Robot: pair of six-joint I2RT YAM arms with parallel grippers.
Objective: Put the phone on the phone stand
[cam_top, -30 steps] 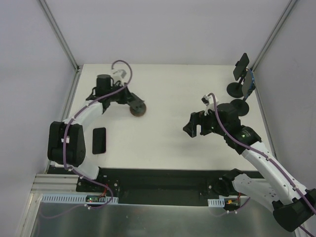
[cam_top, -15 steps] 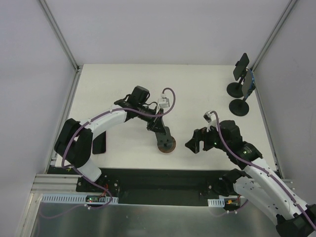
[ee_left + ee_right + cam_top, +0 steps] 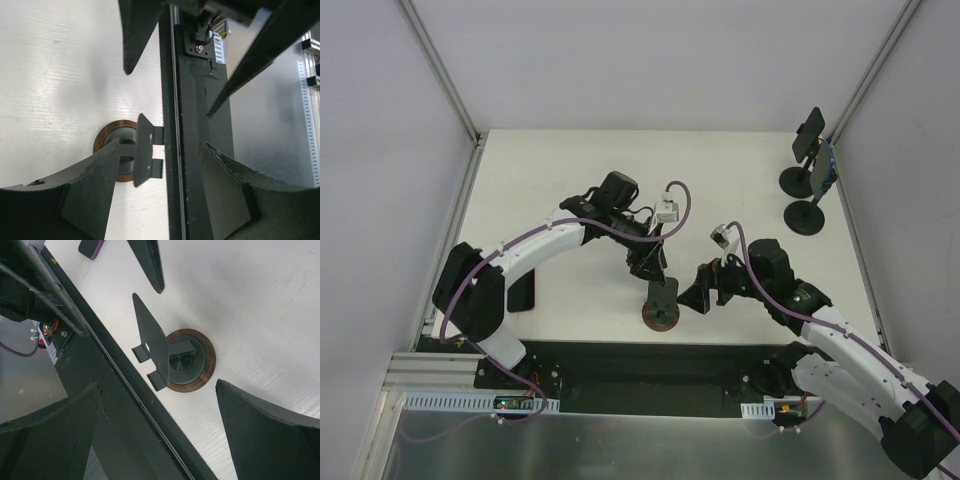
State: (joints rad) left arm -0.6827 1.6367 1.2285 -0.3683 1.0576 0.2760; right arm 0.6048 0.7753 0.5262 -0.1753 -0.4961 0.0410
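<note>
Left tool [image 3: 648, 268] just parts its jaws, seemingly freeing the brown-based black phone stand [image 3: 661, 308]; right tool [image 3: 698, 296] wide apart; flat black phone [image 3: 521, 287] unplaced.

Phone [image 3: 522, 295] partly under left arm [image 3: 535, 245] (cropped in right-wrist view).

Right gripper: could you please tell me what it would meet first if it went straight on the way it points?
The phone stand, which stands right ahead of the right gripper, centred between its open jaws. Depth is unclear, so I cannot say how soon it would touch.
</note>
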